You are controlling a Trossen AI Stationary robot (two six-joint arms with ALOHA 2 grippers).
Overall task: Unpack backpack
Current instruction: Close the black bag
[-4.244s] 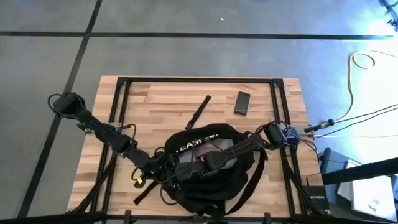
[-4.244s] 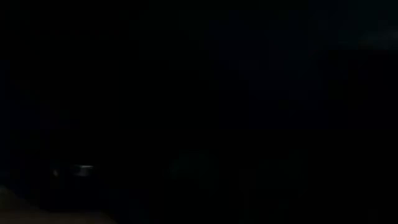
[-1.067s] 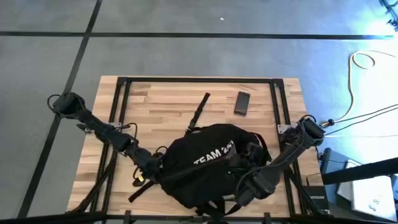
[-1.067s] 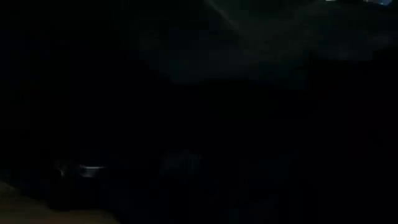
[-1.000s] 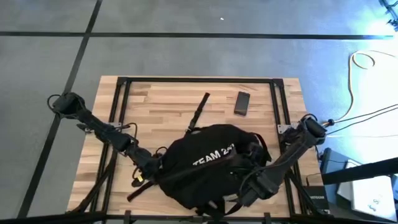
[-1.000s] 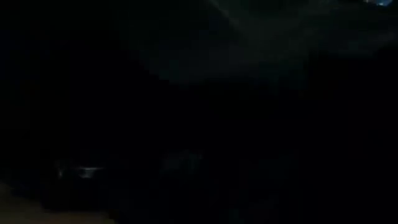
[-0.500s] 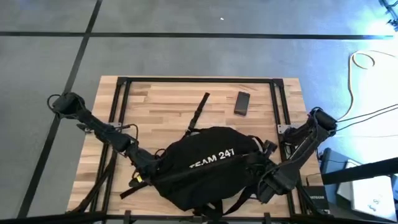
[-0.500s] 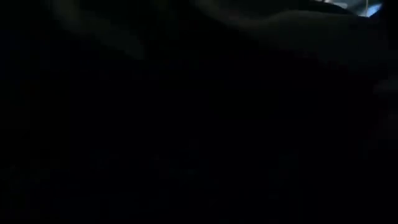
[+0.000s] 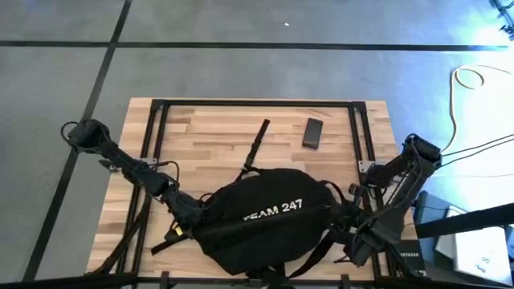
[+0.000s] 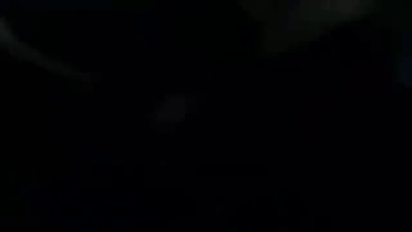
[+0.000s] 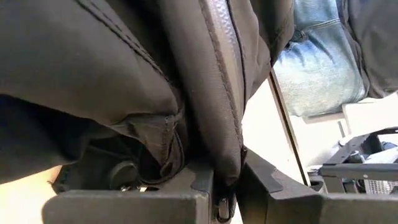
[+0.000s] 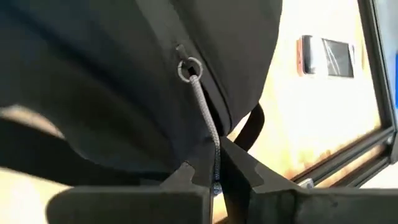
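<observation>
While both grippers stay clamped | right gripper (image 12: 214, 177) dragged zipper cord (image 12: 207, 121) outward | backpack (image 9: 265, 217) flatter

High view looks straight down on the whole table (image 9: 201, 136), floor around it. Low view is black all over, nothing can be told. Left wrist view sits right against the backpack (image 11: 124, 74), looking past its fabric to a person's jeans beyond the table edge. Right wrist view is just as close to the backpack, looking across the tabletop to a phone (image 12: 326, 57), which the high view shares.
</observation>
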